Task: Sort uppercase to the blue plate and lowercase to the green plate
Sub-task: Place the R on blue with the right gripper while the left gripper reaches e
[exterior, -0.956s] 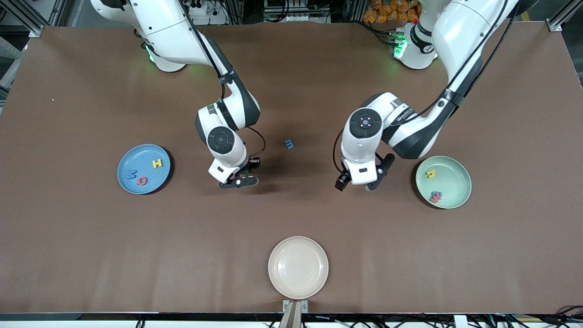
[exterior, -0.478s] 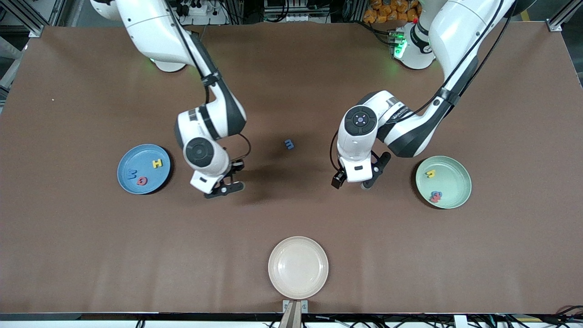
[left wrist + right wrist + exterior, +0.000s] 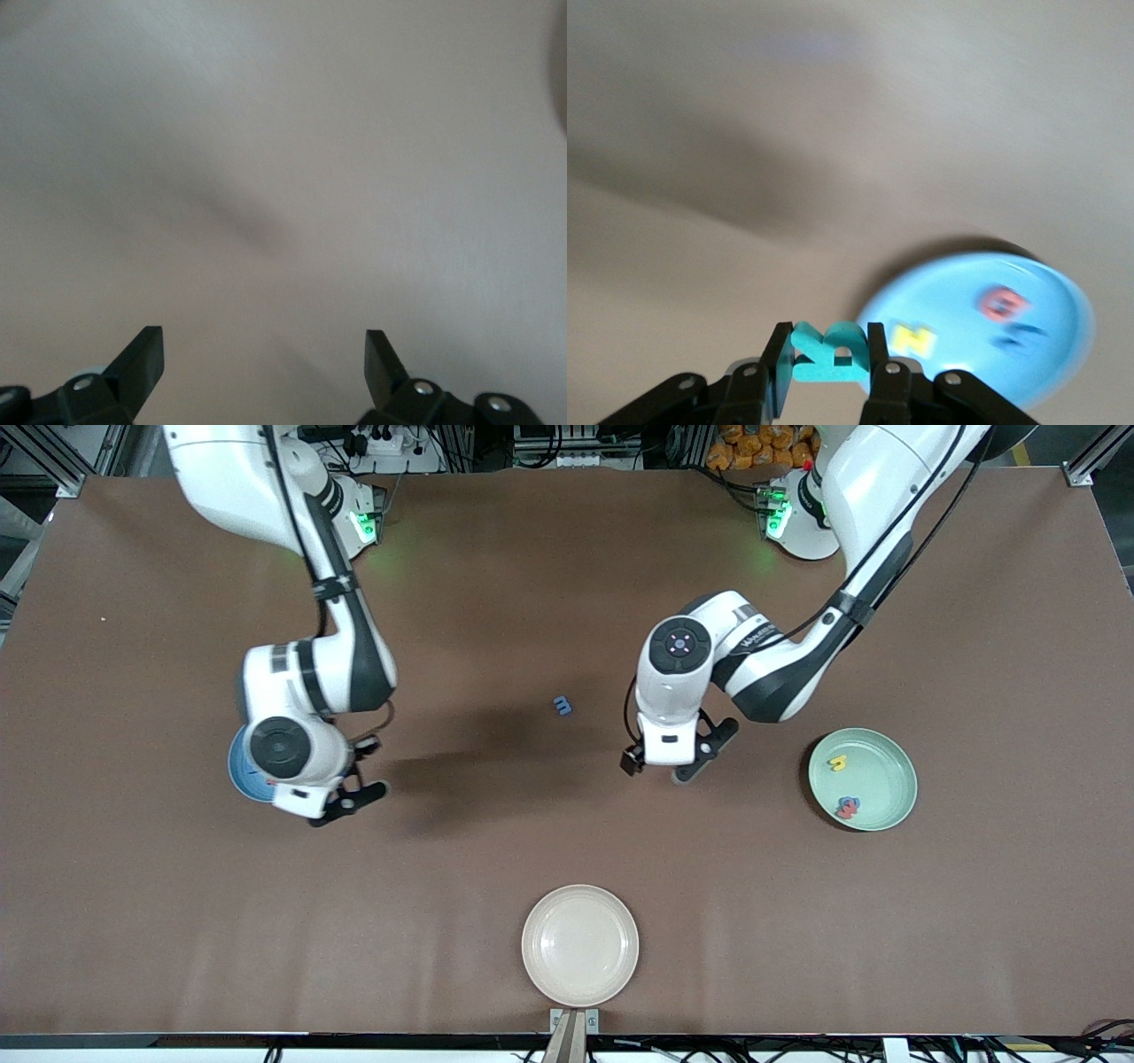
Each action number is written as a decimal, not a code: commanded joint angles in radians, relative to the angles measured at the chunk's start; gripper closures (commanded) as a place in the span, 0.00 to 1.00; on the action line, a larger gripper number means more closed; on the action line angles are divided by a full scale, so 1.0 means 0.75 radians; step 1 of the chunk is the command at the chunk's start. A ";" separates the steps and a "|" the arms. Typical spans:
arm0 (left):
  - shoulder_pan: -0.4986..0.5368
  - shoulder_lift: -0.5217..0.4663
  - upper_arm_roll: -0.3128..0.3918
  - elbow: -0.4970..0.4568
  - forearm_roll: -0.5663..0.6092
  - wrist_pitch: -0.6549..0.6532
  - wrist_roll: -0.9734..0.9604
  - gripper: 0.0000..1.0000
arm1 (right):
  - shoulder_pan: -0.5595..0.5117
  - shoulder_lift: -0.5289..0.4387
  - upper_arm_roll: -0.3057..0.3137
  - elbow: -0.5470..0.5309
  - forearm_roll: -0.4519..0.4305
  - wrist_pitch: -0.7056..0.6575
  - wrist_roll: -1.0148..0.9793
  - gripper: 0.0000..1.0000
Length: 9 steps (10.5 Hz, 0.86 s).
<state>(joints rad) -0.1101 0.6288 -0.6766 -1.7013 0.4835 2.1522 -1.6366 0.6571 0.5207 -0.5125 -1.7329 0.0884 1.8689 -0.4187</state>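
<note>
Now the right gripper (image 3: pixel 829 376), pinching the teal letter (image 3: pixel 829 351), has moved beside the blue plate (image 3: pixel 1050 372) for the drop, while the left gripper (image 3: pixel 264 361) moves spread over bare table.

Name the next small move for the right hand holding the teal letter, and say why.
Probably carry on the last bit until over the blue plate, then open. The right hand is shut on the teal letter, a capital, and its wrist view shows the plate just ahead with other letters already in it.
</note>
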 commanded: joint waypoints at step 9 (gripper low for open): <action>-0.307 0.309 0.006 0.098 0.020 0.184 0.266 0.00 | -0.130 0.003 -0.092 -0.256 -0.065 0.122 -0.368 0.00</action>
<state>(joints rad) -0.3059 0.8172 -0.6796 -1.6851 0.4835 2.2885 -1.4583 0.5659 0.5348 -0.5842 -1.9142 0.0479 1.9551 -0.6976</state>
